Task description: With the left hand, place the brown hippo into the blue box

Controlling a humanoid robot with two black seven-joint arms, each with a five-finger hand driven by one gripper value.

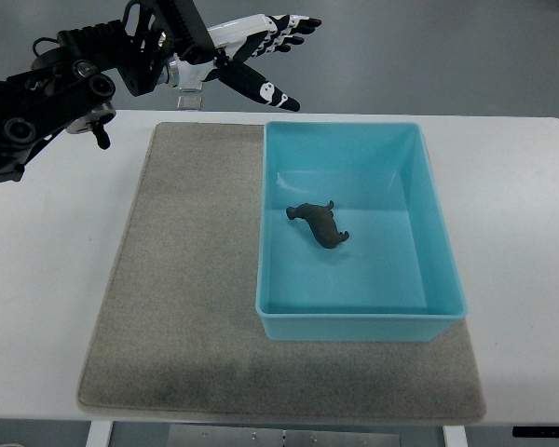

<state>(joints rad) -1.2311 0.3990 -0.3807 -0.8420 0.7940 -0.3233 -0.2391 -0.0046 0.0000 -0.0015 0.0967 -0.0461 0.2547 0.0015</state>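
A small brown hippo (319, 224) lies on its side on the floor of the blue box (445, 265), near the middle. My left hand (261, 51) hovers above the table's far edge, up and left of the box, its white and black fingers spread and holding nothing. The black left arm (56, 98) reaches in from the upper left. My right arm does not show.
The box sits on the right part of a grey felt mat (186, 279), which lies on a white table (37, 279). Grey floor shows beyond the table's far edge.
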